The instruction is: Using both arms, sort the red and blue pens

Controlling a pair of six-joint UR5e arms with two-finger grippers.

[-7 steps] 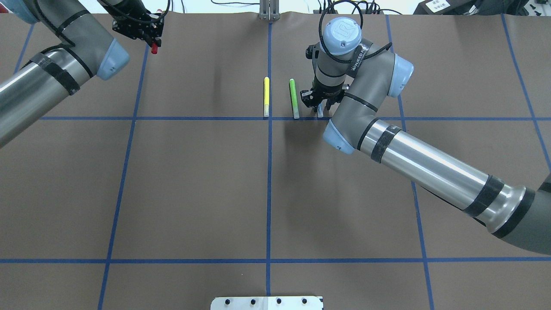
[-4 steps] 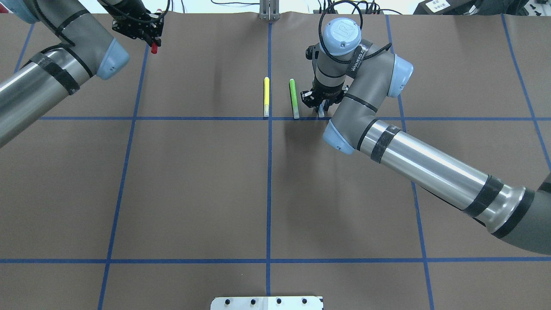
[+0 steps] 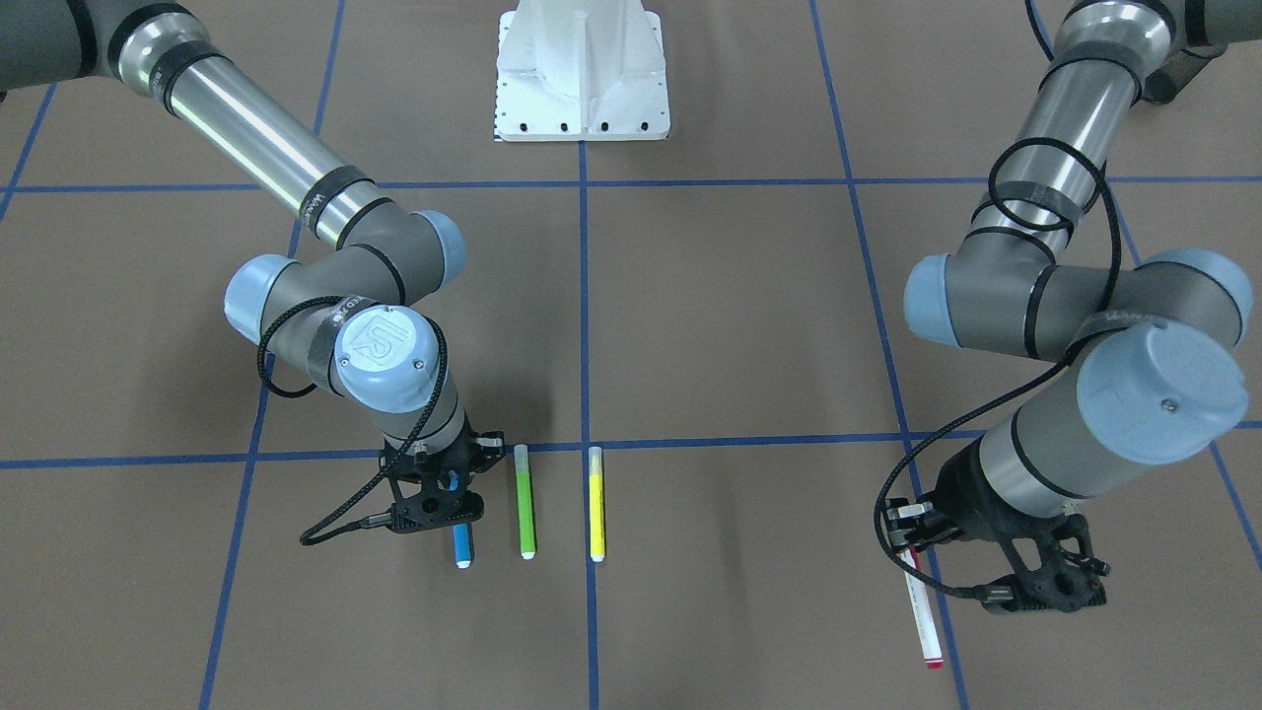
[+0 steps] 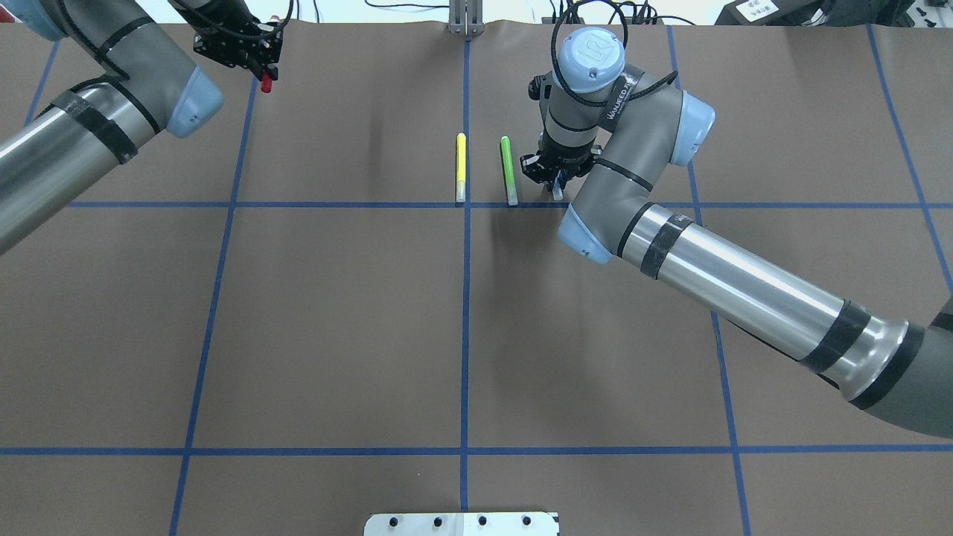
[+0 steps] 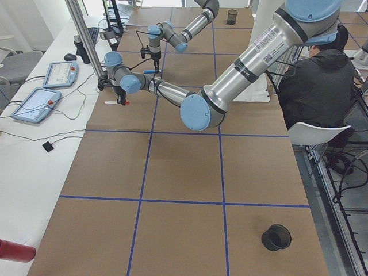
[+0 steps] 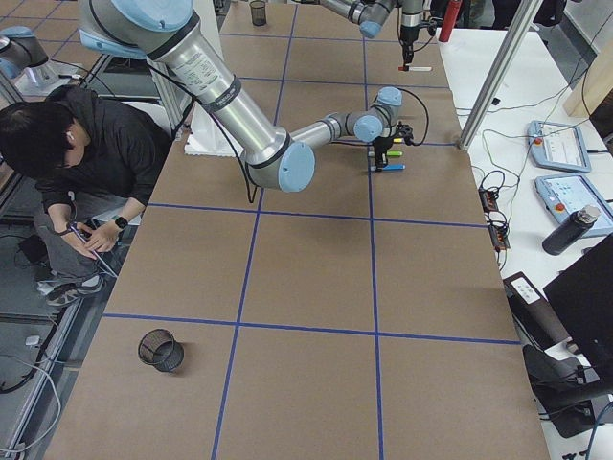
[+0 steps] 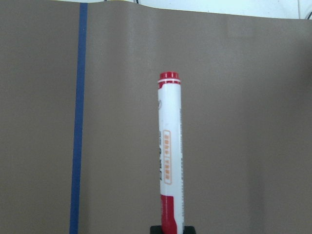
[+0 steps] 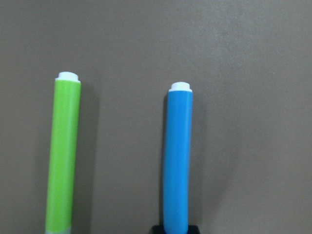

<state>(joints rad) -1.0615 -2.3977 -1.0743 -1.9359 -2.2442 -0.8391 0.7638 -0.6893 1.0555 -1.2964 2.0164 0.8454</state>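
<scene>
The red pen (image 3: 919,611), white-barrelled with red ends, juts from my left gripper (image 3: 905,542) at the table's far left; the gripper is shut on its cap end (image 7: 170,219). From overhead only the red cap (image 4: 266,83) shows below the left gripper (image 4: 262,73). The blue pen (image 3: 461,547) lies parallel to the green one, and my right gripper (image 3: 454,503) stands straight over it, shut on it. The right wrist view shows the blue barrel (image 8: 177,156) running out from between the pads. Overhead, its frosted cap (image 4: 557,193) pokes out under the right gripper (image 4: 557,177).
A green pen (image 3: 525,503) and a yellow pen (image 3: 595,505) lie side by side just beside the blue one. The white robot base plate (image 3: 582,79) sits at the robot's edge. A black mesh cup (image 5: 276,236) stands near the left end. A person (image 5: 313,86) sits beside the table.
The right gripper has closed on the blue pen. The left arm with the red pen has stayed nearly still.
</scene>
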